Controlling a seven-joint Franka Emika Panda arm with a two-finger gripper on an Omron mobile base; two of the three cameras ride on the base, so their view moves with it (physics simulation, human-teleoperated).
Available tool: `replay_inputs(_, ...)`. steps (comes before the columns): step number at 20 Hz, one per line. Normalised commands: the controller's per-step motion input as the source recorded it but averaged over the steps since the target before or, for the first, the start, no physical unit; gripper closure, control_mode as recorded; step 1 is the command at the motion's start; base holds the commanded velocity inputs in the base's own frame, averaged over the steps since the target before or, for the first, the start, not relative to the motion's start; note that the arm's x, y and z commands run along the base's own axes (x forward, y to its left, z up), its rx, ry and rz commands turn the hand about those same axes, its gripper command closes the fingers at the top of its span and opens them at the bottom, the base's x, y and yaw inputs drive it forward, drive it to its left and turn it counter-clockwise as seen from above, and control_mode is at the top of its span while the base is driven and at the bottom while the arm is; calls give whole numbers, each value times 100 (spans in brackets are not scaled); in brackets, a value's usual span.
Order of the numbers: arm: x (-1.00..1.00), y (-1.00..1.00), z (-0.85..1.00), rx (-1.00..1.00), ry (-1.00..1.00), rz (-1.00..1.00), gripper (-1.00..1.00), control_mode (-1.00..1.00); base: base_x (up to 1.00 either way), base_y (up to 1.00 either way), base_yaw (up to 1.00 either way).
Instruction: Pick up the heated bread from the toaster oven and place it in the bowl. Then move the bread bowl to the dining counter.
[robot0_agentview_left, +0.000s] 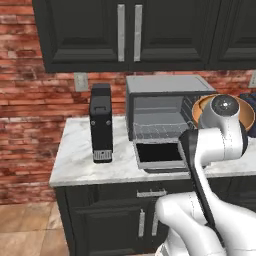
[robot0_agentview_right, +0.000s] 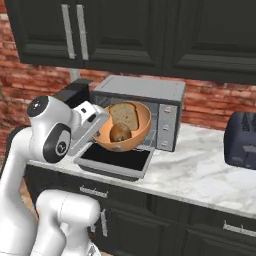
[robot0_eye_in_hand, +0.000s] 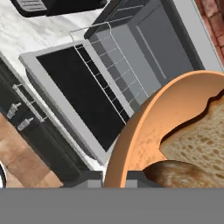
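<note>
My gripper (robot0_agentview_right: 101, 130) is shut on the rim of the orange-brown bowl (robot0_agentview_right: 137, 131) and holds it lifted and tilted in front of the toaster oven (robot0_agentview_right: 150, 95). In the bowl lie the round golden-brown bread roll (robot0_agentview_right: 120, 133) and a slice of bread (robot0_agentview_right: 124, 115). In the hand view the bowl (robot0_eye_in_hand: 135, 135) curves up from my fingertips (robot0_eye_in_hand: 89, 180), with the roll (robot0_eye_in_hand: 175, 175) and the slice (robot0_eye_in_hand: 199, 140) inside. The oven (robot0_agentview_left: 165, 105) stands with its door (robot0_agentview_left: 157, 154) dropped open and its wire rack (robot0_agentview_left: 155, 131) bare. The dining counter is out of view.
A tall black coffee machine (robot0_agentview_left: 101, 122) stands left of the oven on the marble counter (robot0_agentview_left: 75, 155). A dark blue toaster (robot0_agentview_right: 242, 139) sits to the right. Dark cabinets hang overhead (robot0_agentview_left: 125, 32), with a brick wall (robot0_agentview_left: 30, 90) behind.
</note>
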Motion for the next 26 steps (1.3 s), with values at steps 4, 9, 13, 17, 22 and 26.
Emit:
replay_inputs(4, 0, 0, 0, 0, 0, 0, 100, 100, -100, -5, 64)
replay_inputs(9, 0, 0, 0, 0, 0, 0, 100, 100, -81, -4, 89)
replay_inputs(13, 0, 0, 0, 0, 0, 0, 100, 100, -29, -11, 100)
replay_inputs(17, 0, 0, 0, 0, 0, 0, 100, 100, -9, -4, 100)
replay_inputs(22, 0, 0, 0, 0, 0, 0, 100, 100, 0, 0, 100)
replay_inputs(26, 0, 0, 0, 0, 0, 0, 100, 100, 0, 0, 100)
